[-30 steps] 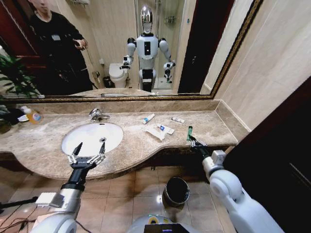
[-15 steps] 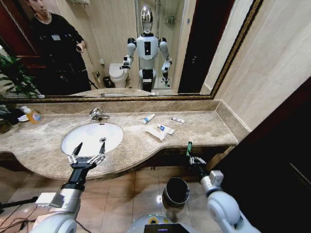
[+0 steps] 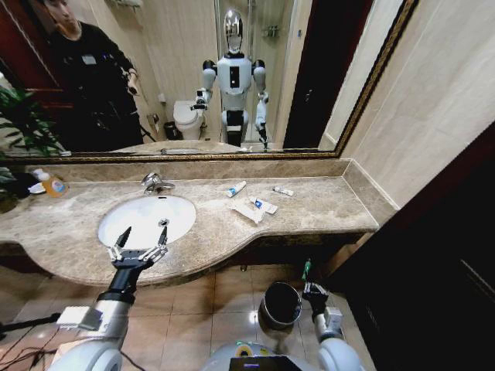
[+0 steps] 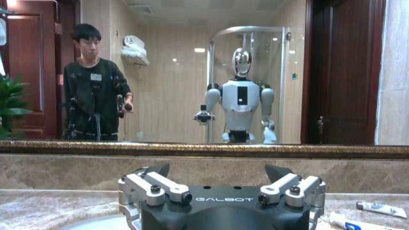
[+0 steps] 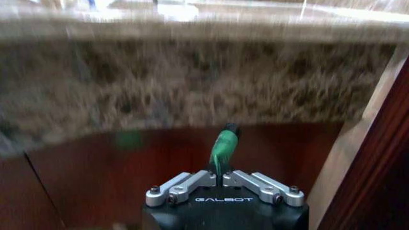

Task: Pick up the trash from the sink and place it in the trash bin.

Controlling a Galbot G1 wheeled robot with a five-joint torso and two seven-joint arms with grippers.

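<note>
My right gripper is below the counter's edge, just right of the dark round trash bin on the floor. It is shut on a small green tube that stands upright; the right wrist view shows the green tube sticking out of the closed right gripper. Several white tubes and a paper packet lie on the counter right of the white oval sink. My left gripper hovers open over the sink's front rim, holding nothing; the left gripper faces the mirror.
The marble counter overhangs the floor where the bin stands; its edge is close in front of my right wrist. A chrome faucet stands behind the sink, an orange bottle at far left. A dark wooden panel closes the right side.
My right arm has dropped from the counter's front edge down to beside the bin, carrying the green tube. The left arm has not moved.
</note>
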